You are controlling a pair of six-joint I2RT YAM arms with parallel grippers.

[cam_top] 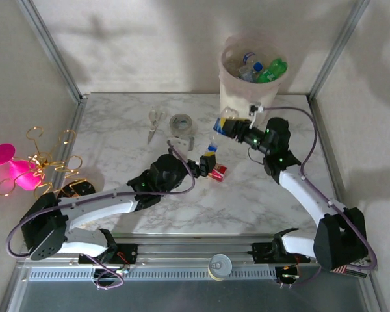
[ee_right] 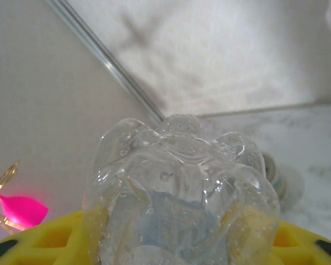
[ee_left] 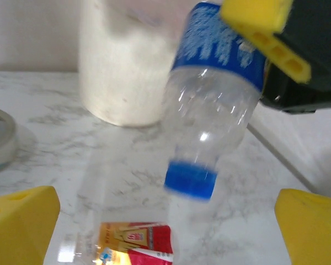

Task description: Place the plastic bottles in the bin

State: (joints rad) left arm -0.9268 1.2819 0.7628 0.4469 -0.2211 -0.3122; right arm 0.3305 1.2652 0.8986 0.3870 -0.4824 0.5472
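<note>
By the bin (cam_top: 236, 97): blue-labelled bottle (ee_left: 209, 110), cap down

The bin stands at the table's (cam_top: 117, 130) far edge. The bottle — light, thin-walled, probably slippery — is clamped across its label by the right fingers (ee_left: 259, 22). The left fingers (ee_left: 22, 218) are spread apart above a red-labelled bottle (ee_left: 132, 240).

The bottle (ee_left: 209, 110) is clear glossy plastic, the bin (ee_left: 121, 66) matt cream plastic, the table (cam_top: 117, 130) smooth, marble-veined.

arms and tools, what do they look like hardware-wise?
Left arm and right arm: white links, black joints and wrists with small green lights, purplish cables looped alongside. Left tool and right tool have blocky yellow fingers; the right's show slotted holes.
</note>
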